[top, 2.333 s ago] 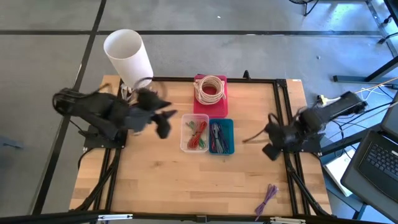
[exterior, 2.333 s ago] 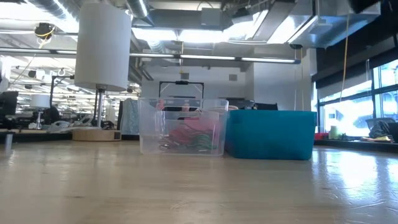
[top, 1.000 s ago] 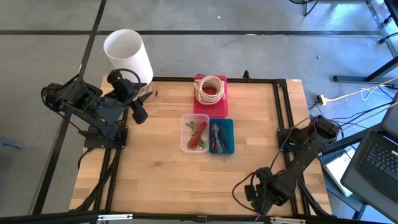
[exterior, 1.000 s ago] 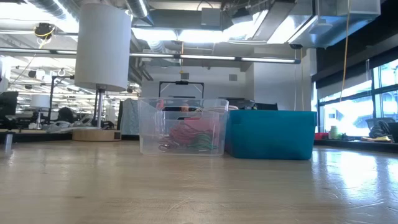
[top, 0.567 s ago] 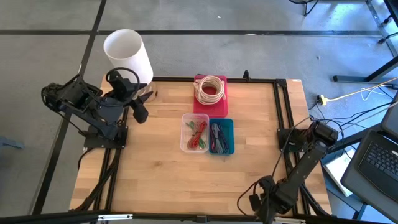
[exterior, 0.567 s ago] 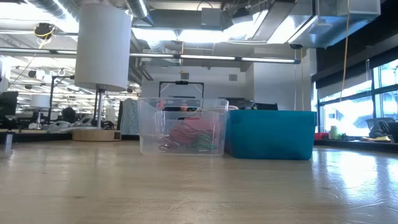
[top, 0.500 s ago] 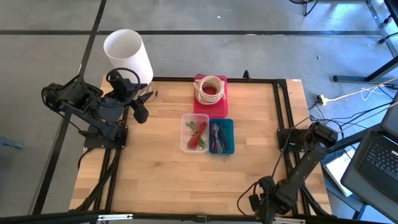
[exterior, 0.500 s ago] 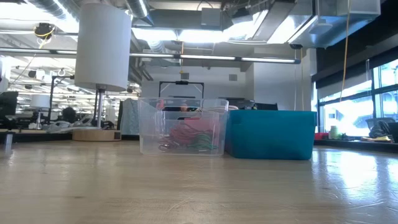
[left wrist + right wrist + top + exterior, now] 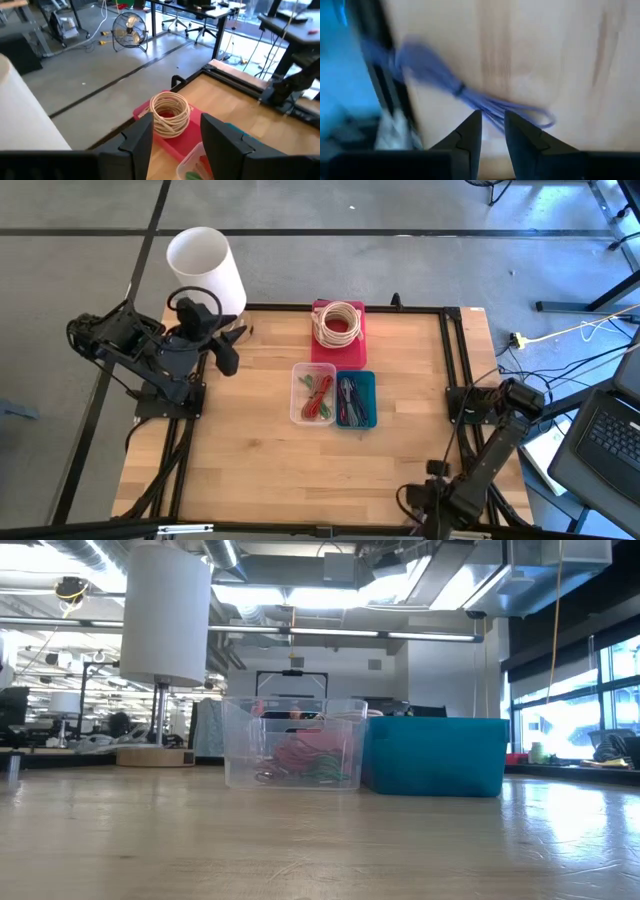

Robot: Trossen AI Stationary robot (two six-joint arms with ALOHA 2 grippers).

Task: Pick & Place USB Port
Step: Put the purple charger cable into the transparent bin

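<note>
Purple cable bundle (image 9: 470, 95) on wood | just ahead of right end effector (image 9: 492, 125) | narrowly parted, empty

A purple cable (image 9: 470, 97) lies flat on the wooden desk (image 9: 545, 60), bundled into a long loose hank and pinched by a dark tie near its middle. One end reaches the desk's dark edge rail; the other fans into open loops.
</note>
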